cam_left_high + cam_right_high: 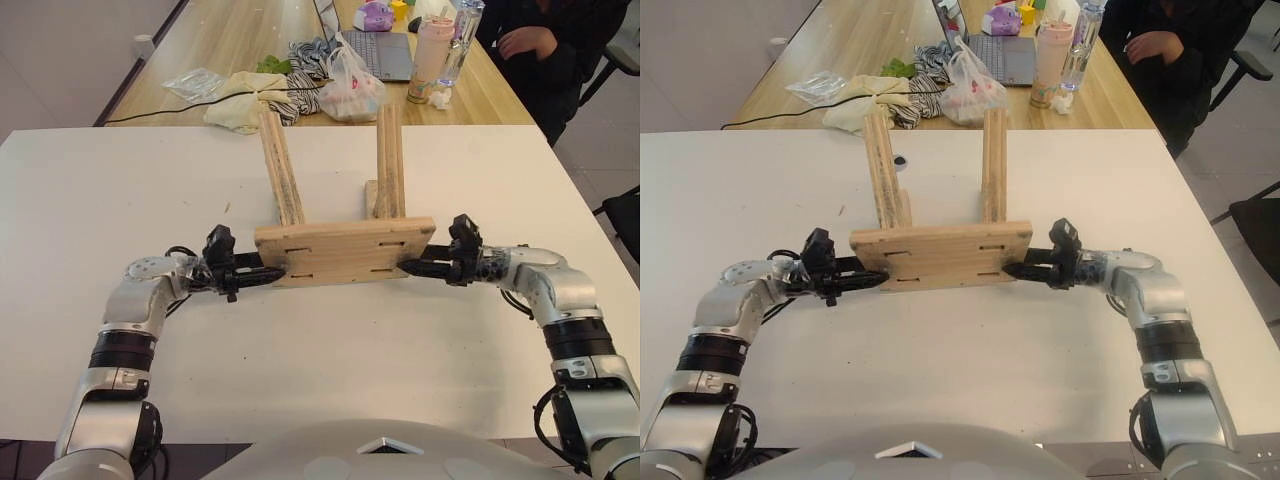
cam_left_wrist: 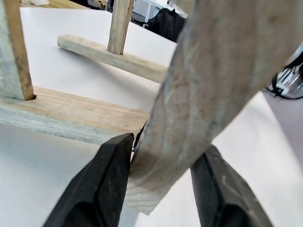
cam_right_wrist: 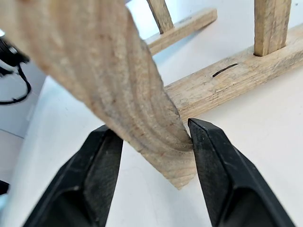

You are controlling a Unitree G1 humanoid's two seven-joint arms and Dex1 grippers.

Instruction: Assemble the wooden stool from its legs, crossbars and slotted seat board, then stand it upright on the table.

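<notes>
The stool lay on its side in the middle of the white table (image 1: 120, 200). Its seat board (image 1: 345, 250) stood on edge facing the robot, and its legs (image 1: 282, 168) pointed away from the robot. The two lower legs lay flat on the tabletop beyond the board.

The left gripper (image 1: 272, 272) was at the board's left end and the right gripper (image 1: 410, 267) at its right end. Each had its jaws clamped on the board's edge, with black fingers (image 2: 106, 179) pressed against both faces, and the right fingers (image 3: 215, 161) held it the same way.

On the wooden table (image 1: 210, 40) behind, a knotted plastic bag (image 1: 350, 90) held pink and red things I could not tell apart. A clear bag (image 1: 193, 83) lay nearly flat. A lidded pink cup (image 1: 430, 55) hid its contents and stood beside a clear bottle (image 1: 462, 35) and a laptop (image 1: 375, 50).
</notes>
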